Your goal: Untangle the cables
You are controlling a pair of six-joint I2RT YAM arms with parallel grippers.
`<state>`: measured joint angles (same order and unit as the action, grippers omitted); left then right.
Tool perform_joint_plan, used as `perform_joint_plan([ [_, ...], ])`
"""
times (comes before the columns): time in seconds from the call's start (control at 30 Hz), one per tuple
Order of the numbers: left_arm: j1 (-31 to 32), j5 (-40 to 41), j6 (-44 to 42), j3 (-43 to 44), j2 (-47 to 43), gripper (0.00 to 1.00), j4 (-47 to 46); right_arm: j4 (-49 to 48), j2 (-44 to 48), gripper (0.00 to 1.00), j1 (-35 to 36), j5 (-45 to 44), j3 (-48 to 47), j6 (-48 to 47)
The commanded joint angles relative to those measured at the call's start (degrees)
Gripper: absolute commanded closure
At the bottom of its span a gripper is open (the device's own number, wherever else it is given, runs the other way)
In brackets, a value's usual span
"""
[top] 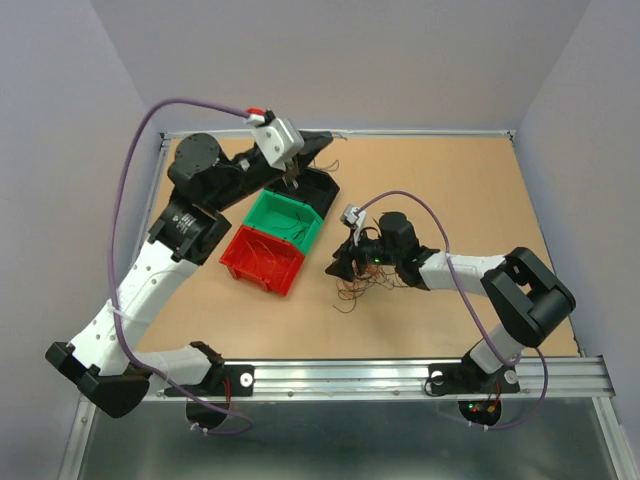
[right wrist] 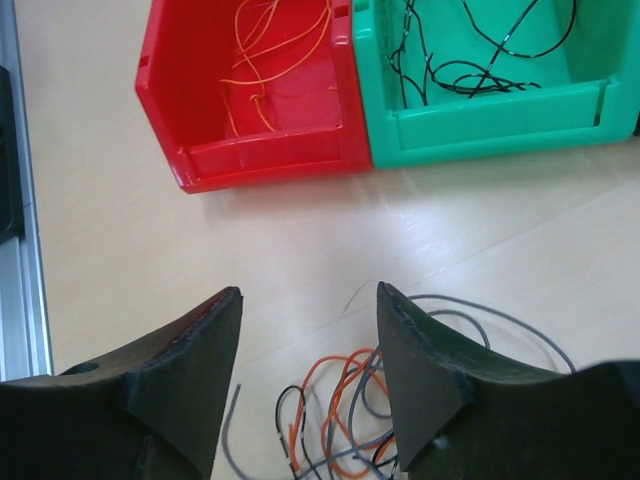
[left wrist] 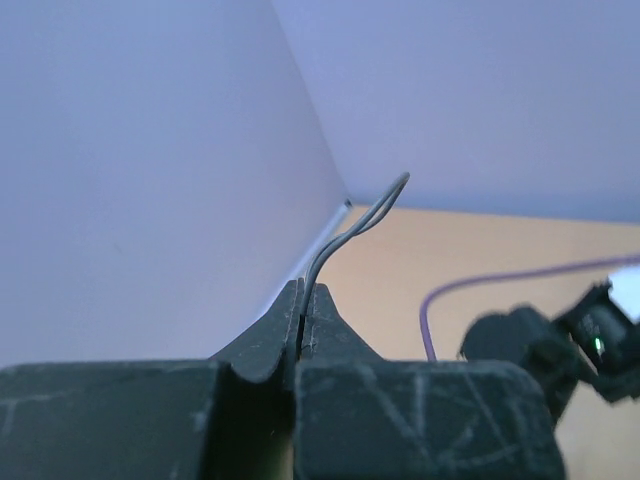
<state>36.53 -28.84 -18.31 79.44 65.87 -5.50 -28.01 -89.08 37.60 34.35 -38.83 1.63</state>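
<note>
Lilac walls (top: pixel 350 60) closed in a tan wooden worktop (top: pixel 450 180), with a metal rail along its near edge. Three bins stood in a diagonal row left of centre: a red bin (top: pixel 262 277) nearest, a green bin (top: pixel 310 232) behind it and a black bin (top: pixel 325 190) farthest.

From above, the left gripper (top: pixel 292 178) hung over the black bin, too small there to show what it carried. Its wrist camera showed it: the left gripper (left wrist: pixel 303 300) was pressed together on a grey wire (left wrist: pixel 345 235), whose doubled loop rose from the fingertips against the wall.

The overhead view gave the cables (top: pixel 362 285) only as a dark scribble on the worktop, right of the red bin, under the right gripper (top: pixel 345 265). The right wrist camera showed the right gripper (right wrist: pixel 308 295) spread wide and holding nothing, with the cables (right wrist: pixel 330 420) a loose tangle of orange, grey and black loops lying between and below its fingers. Beyond them it looked into the red bin (right wrist: pixel 270 155), where orange strands (right wrist: pixel 265 60) lay, and the green bin (right wrist: pixel 490 120), where black strands (right wrist: pixel 470 60) lay.
</note>
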Motion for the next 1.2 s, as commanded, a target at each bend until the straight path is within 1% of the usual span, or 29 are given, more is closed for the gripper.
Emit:
perform_joint_plan([
  [0.0, -0.06, 5.98, 1.43, 12.98, 1.62, 1.0, 2.85, -5.39, -2.5, 0.4, 0.63, 2.21, -5.9, -1.01],
  [0.03, -0.06, 8.51, 1.69, 14.5, 1.9, 1.0, 3.82, -5.48, -2.85, 0.4, 0.63, 2.21, -5.99, -1.01],
  [0.1, -0.06, 11.07, 2.31, 16.79, 2.16, 1.0, 4.0, -5.56, -2.51, 0.39, 0.63, 2.21, -5.91, -0.84],
  [0.2, -0.15, 16.78, 3.62, 16.54, 1.11, 1.0, 4.53, -6.35, -0.49, 0.37, 0.63, 1.87, -4.34, -0.66],
  [0.27, -0.15, 18.64, 3.8, 15.23, 0.41, 1.0, 5.23, -6.62, 0.65, 0.37, 0.63, 1.34, -3.36, -0.66],
  [0.3, -0.15, 20.21, 3.54, 13.22, -0.64, 1.0, 5.41, -6.62, 1.97, 0.37, 0.63, 0.2, -2.58, -0.57],
  [0.37, -0.24, 20.49, 2.67, 10.23, -2.14, 1.0, 5.41, -6.71, 3.29, 0.37, 0.63, -0.42, -1.69, -0.57],
  [0.4, -0.32, 20.32, 1.27, 5.86, -4.49, 1.0, 5.15, -6.71, 4.34, 0.37, 0.63, -1.12, -1.34, -0.49],
  [0.5, -0.5, 20.23, -0.32, -1.11, -9.24, 1.0, 2.16, -6.62, 5.93, 0.37, 0.63, -1.65, 0.07, -0.49],
  [0.53, -0.67, 20.84, -1.11, -5.22, -10.22, 1.0, 1.11, -6.71, 7.06, 0.37, 0.63, -2.44, 0.42, -0.22],
  [0.6, -1.2, 21.72, -1.47, -9.2, -12.41, 1.0, -0.03, -6.71, 8.04, 0.37, 0.63, -3.14, 1.21, -0.14],
  [0.63, -1.55, 22.42, -1.73, -12.96, -12.95, 1.0, -0.56, -6.71, 8.74, 0.37, 0.71, -4.02, 1.47, 0.21],
  [0.7, -2.25, 22.77, -1.74, -16.23, -14.18, 1.0, -1.88, -6.62, 9.36, 0.37, 0.63, -5.34, 2.09, 0.39],
  [0.77, -4.1, 22.34, -1.56, -20.63, -14.71, 1.0, -3.28, -6.53, 9.89, 0.38, 0.63, -7.89, 2.35, 1.01],
  [0.8, -6.02, 21.64, -1.56, -23.34, -15.24, 1.0, -3.9, -6.62, 10.06, 0.38, 0.63, -9.55, 2.53, 1.18],
  [0.9, -8.84, 19.0, -1.12, -26.7, -14.46, 1.0, -7.94, -6.53, 10.15, 0.38, 0.63, -11.14, 2.53, 1.53],
  [0.93, -10.76, 17.26, -1.12, -27.14, -13.58, 1.0, -9.26, -6.62, 10.07, 0.38, 0.71, -12.19, 2.44, 1.8],
  [1.0, -12.44, 15.05, -0.68, -26.45, -9.63, 1.0, -9.88, -6.71, 9.98, 0.38, 0.63, -12.99, 2.27, 2.32],
  [1.07, -14.82, 10.93, -0.59, -24.25, -6.9, 1.0, -10.93, -6.62, 9.89, 0.37, 0.72, -13.6, 1.92, 2.94],
  [1.1, -15.26, 9.87, -0.42, -22.76, -4.46, 1.0, -11.55, -6.62, 9.89, 0.37, 0.63, -14.04, 2.0, 3.2],
  [1.17, -15.35, 9.07, -0.42, -21.18, -2.24, 1.0, -13.22, -6.62, 9.89, 0.37, 0.63, -14.48, 2.09, 3.21],
])
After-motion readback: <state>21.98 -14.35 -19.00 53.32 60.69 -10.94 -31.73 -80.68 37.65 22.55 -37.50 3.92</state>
